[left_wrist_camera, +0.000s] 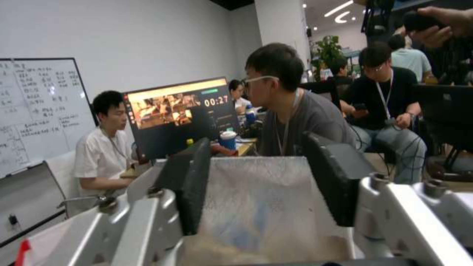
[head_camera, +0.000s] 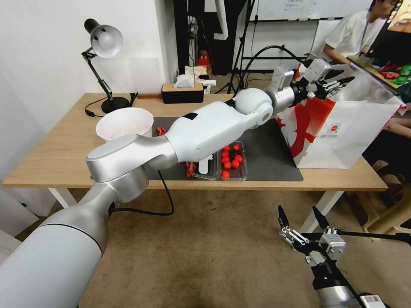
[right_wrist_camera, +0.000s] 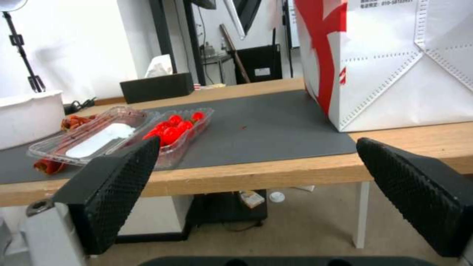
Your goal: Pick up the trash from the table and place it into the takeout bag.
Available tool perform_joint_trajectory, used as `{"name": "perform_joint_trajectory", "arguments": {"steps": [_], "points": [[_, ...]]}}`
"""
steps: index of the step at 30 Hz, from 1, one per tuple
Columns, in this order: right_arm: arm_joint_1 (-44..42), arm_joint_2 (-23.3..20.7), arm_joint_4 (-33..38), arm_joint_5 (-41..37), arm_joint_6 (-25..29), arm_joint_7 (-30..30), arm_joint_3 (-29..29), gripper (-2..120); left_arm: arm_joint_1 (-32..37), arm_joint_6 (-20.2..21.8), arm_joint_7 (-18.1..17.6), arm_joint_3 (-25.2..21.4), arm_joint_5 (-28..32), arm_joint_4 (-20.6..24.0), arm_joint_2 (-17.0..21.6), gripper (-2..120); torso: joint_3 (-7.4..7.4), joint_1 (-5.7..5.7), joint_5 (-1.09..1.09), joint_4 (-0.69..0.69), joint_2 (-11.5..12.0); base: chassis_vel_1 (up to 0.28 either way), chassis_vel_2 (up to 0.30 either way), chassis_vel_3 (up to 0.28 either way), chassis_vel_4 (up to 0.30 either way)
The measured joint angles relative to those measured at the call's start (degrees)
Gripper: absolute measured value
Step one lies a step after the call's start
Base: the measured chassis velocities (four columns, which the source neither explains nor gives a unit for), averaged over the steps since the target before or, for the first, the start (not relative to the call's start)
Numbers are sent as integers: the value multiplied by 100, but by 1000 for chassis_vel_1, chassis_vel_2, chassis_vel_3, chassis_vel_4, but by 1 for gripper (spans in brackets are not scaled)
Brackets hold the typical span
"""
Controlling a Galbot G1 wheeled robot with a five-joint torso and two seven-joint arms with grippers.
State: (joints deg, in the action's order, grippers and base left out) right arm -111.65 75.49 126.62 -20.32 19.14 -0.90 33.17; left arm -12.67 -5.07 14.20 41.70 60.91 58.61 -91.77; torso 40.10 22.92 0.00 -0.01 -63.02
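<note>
From the head view, the left gripper (head_camera: 332, 81) hangs just over the open mouth of the takeout bag (head_camera: 342, 128), its arm stretched across the table (head_camera: 64, 149). Behind and below it, on the dark mat (head_camera: 269, 158), lie two clear trays, one of them holding tomatoes (head_camera: 231, 160), with a big white bowl (head_camera: 125, 124) farther back along the arm. The right gripper (head_camera: 306, 229) waits low in front of the table edge, fingers spread and empty.

In the left wrist view, the left gripper's fingers (left_wrist_camera: 190, 184) are opening around a pale, flat-sided piece of trash (left_wrist_camera: 266, 207) between the pads; which item it is I cannot tell. Beyond it sit people at desks and a whiteboard (left_wrist_camera: 34, 111).

To do the drop well, I judge the gripper should sit squarely over the bag's opening, clear of its rim, before releasing, so the piece falls inside rather than catching the edge.

In the right wrist view, the spread pads (right_wrist_camera: 118, 184) frame the light-wood table edge ahead, with the mat, the trays, the bag's red-and-white side and a black tissue box (right_wrist_camera: 157, 87) beyond them.
</note>
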Motion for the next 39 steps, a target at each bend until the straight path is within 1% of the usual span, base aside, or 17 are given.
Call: {"name": "perform_joint_trajectory", "arguments": {"steps": [6,7,9,10,13,14,17,18,21,25,27,29,32,33,36,37,39], "points": [[-9,1,18,0,-6,1,8,100,116,111,-202,-220,-195,366,316,72,0,0,0,0,0,0,0,0,0],[-9,1,18,0,-6,1,8,100,116,111,-202,-220,-195,366,316,72,0,0,0,0,0,0,0,0,0],[-9,-2,22,-2,-10,2,9,100,240,328,-422,-352,-307,833,677,84,0,0,-1,0,0,0,0,0,0],[-9,-2,22,-2,-10,2,9,100,240,328,-422,-352,-307,833,677,84,0,0,-1,0,0,0,0,0,0],[8,-23,21,-3,-25,3,6,100,510,628,-597,-564,-443,1703,1418,97,0,0,-2,0,0,0,0,0,0],[8,-23,21,-3,-25,3,6,100,510,628,-597,-564,-443,1703,1418,97,0,0,-2,0,0,0,0,0,0],[55,-51,-15,-3,-39,4,-17,100,890,818,-729,-920,-665,2284,2044,100,0,0,-3,2,0,0,0,0,0],[55,-51,-15,-3,-39,4,-17,100,890,818,-729,-920,-665,2284,2044,100,0,0,-3,2,0,0,0,0,0],[137,-88,-48,-4,-100,12,-63,100,1346,1004,-978,-1362,-882,2747,2557,100,0,0,-2,2,0,0,0,0,0],[158,-107,-62,-5,-120,16,-97,100,1728,1123,-1192,-1679,-1005,3111,2873,100,0,0,-3,1,0,0,0,0,0],[160,-130,-64,-4,-123,16,-132,100,2309,1201,-1453,-2079,-1256,3590,3213,100,0,0,-2,0,-1,0,0,0,0],[161,-135,-64,-4,-123,16,-142,100,2503,1207,-1503,-2210,-1326,3735,3311,100,0,0,-1,-1,0,0,0,0,0],[215,-193,-59,-3,-142,19,-202,100,3454,1211,-1636,-2925,-1708,4353,3732,100,0,0,-1,1,-1,0,0,0,0],[215,-193,-59,-3,-142,19,-202,100,3454,1211,-1636,-2925,-1708,4353,3732,100,0,0,-1,1,-1,0,0,0,0],[269,-247,-50,4,-183,32,-264,100,4427,1164,-1636,-3606,-2119,4798,4055,100,0,0,-4,2,-1,0,0,0,0],[269,-247,-50,4,-183,32,-264,100,4427,1164,-1636,-3606,-2119,4798,4055,100,0,0,-4,2,-1,0,0,0,0],[307,-278,-34,39,-218,45,-336,100,5323,1061,-1639,-4347,-2430,5127,4198,100,0,-1,0,3,-1,0,0,0,0]]}}
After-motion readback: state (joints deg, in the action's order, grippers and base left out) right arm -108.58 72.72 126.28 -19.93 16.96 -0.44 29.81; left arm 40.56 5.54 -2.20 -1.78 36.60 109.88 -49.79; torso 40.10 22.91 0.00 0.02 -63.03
